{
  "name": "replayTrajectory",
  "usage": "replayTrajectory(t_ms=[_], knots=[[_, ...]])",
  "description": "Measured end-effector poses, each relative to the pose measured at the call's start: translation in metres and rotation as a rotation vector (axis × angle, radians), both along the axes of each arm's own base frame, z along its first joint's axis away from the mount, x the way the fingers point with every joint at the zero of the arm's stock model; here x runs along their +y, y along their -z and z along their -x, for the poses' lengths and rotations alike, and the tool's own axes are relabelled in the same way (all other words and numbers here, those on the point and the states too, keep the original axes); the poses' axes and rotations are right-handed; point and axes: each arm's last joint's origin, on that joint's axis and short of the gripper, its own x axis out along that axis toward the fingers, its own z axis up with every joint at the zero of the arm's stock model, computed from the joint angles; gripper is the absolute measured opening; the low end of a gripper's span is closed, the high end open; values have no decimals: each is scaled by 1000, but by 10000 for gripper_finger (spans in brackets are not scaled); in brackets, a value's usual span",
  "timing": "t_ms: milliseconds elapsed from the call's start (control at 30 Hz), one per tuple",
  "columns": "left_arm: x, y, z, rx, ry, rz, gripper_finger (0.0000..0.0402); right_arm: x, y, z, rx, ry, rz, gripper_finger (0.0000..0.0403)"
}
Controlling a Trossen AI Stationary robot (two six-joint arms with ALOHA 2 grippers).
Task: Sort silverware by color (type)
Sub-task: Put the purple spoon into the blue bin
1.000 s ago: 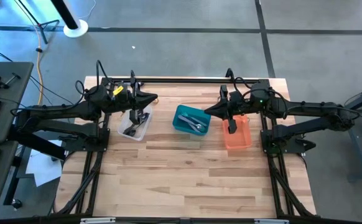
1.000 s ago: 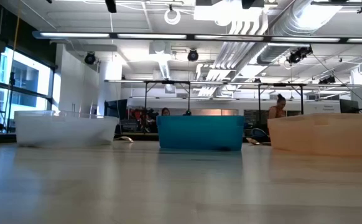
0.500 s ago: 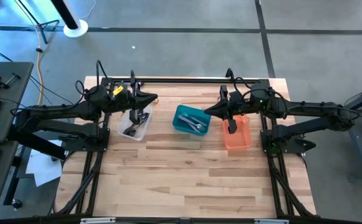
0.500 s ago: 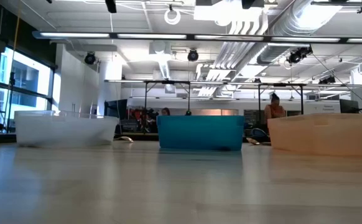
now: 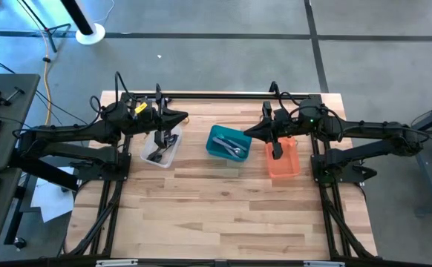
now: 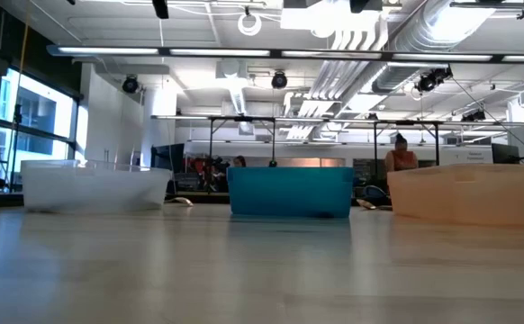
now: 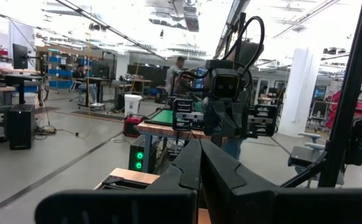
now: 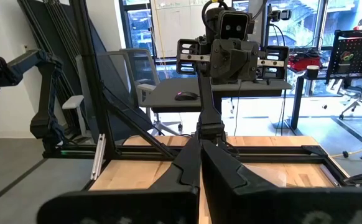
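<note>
While both arms hover at the tabletop's (image 5: pixel 223 215) far edge, the left gripper (image 5: pixel 182 116) and right gripper (image 5: pixel 249 132) stay-free, clenched empty. Silverware (image 5: pixel 231 145) lies in the teal bin (image 5: pixel 214 136) (more in the clear bin (image 5: pixel 168 158)).

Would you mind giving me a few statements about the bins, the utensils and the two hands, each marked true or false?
1. Three rectangular plastic bins stand in a row near the far edge of the wooden table. True.
2. The teal plastic bin stands between the clear plastic bin and the orange plastic bin. True.
3. The teal bin is empty. False: shiny silver utensils lie in it.
4. The left hand is open. False: its fingers are shut, with nothing held.
5. The right hand holds a fork. False: it is shut and empty.
6. Dark utensils lie in the clear bin. True.
</note>
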Motion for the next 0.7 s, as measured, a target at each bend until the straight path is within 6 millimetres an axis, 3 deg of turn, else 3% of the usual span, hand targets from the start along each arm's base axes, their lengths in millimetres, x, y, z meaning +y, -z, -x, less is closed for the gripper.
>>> replayTrajectory(t_ms=[600,700], knots=[[0,0,0,0,-1,1,0,0,1,0,8,0,-6,0],[3,2,0,3,-70,85,3,0,1,0,11,0,-7,0]])
